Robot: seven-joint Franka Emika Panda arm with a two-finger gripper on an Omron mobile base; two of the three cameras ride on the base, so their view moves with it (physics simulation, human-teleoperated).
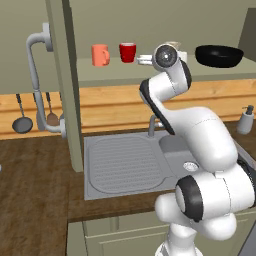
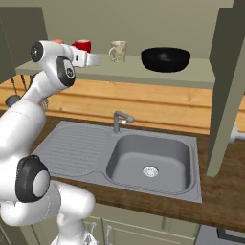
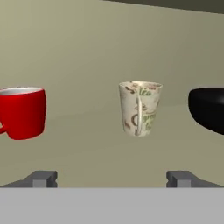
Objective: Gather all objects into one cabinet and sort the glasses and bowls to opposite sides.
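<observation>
On the pale shelf [image 2: 191,72] of the open olive-green cabinet stand, from left to right, an orange-red mug [image 1: 100,55], a glossy red cup [image 1: 127,52] [image 2: 82,46] [image 3: 22,113], a beige patterned mug [image 2: 117,51] [image 3: 140,108] and a wide black bowl [image 1: 219,56] [image 2: 165,59] [image 3: 208,109]. My gripper [image 2: 94,60] [image 3: 112,178] hovers in front of the shelf at cup height, open, with nothing between its fingers. It faces the beige mug, a short way off. In the left base view my wrist covers the beige mug.
The left cabinet door [image 1: 67,85] with its curved handle [image 1: 35,70] stands open, as does the right door [image 2: 229,81]. Below lie a steel sink [image 2: 148,160], a faucet [image 2: 119,119], a soap dispenser [image 1: 245,120] and hanging utensils [image 1: 22,122].
</observation>
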